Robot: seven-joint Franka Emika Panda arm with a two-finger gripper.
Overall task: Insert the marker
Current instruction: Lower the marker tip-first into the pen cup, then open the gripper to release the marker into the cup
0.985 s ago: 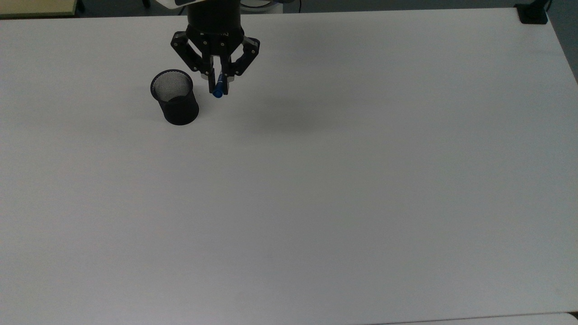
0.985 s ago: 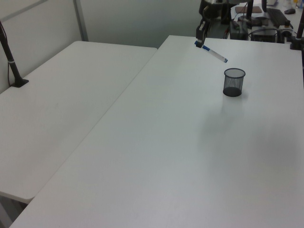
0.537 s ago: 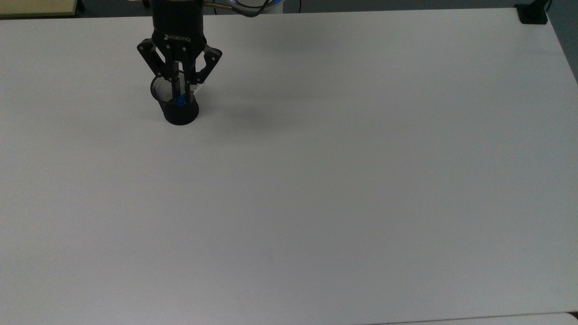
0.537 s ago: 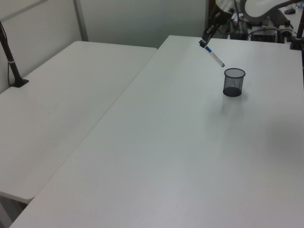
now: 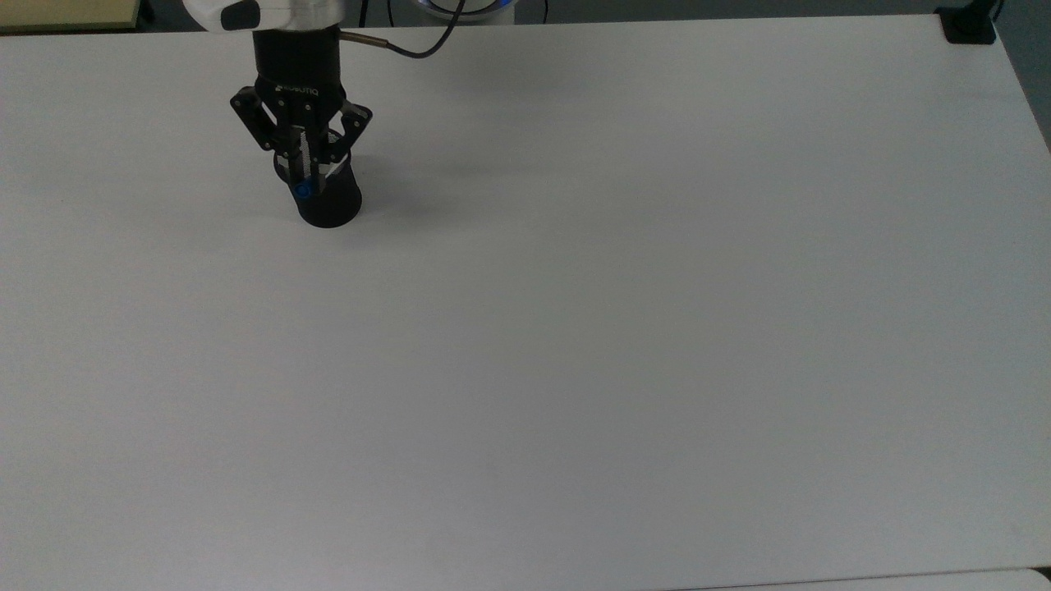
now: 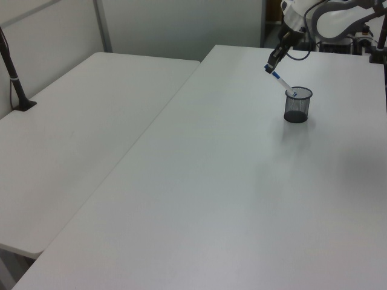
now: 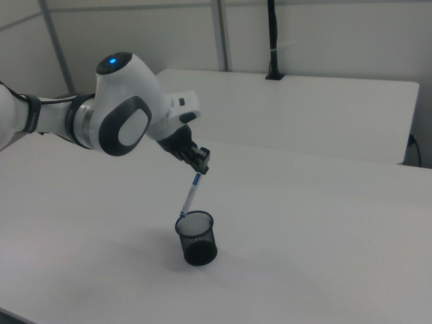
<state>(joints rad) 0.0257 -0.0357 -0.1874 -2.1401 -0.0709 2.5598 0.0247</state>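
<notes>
A big white bench [image 5: 575, 328] takes up most of the top view. Near the top view's upper left stands a black mesh cup [image 5: 332, 205]. The black gripper [image 5: 302, 168] hangs right over the cup's open top. Its two fingers are pressed together on the marker [image 5: 304, 190], and the marker's round blue end points up toward the camera. A black cable [image 5: 410, 51] curves away from the arm toward the top edge. A small black block [image 5: 969, 25] sits at the bench's far corner on the top view's upper right.

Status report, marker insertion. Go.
Gripper shut on white blue-capped marker. Marker tilted, lower tip at black mesh cup rim. Nothing in the way.
</notes>
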